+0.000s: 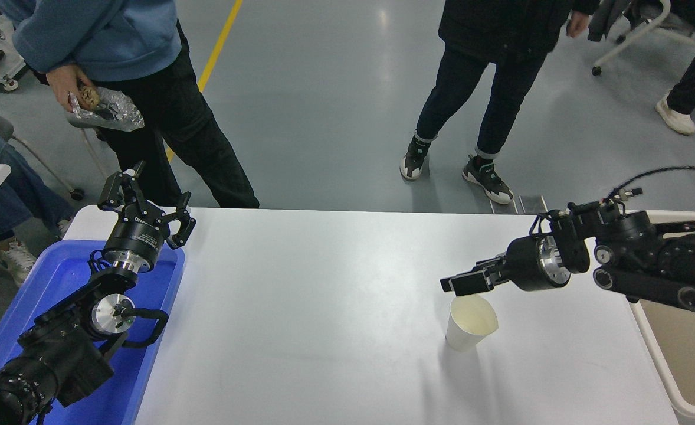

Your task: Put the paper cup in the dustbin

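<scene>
The paper cup [470, 323] stands upright on the white table [324, 295], right of the middle, with its cream inside showing and a slightly squashed rim. My right gripper [452, 284] comes in from the right edge and points left. It hangs just above the far-left side of the cup's rim, not touching it, and its fingers look open and empty. The dustbin [657, 360], beige with a thick pale rim, stands off the table's right edge, partly under my right arm. My left gripper [147, 195] is parked open at the lower left.
A bright blue tray [58, 277] lies under my left arm at the table's left edge. A person in a blue top [100, 35] holding a foil wrap stands at the far left. Another person in dark clothes [489, 71] stands beyond the far edge.
</scene>
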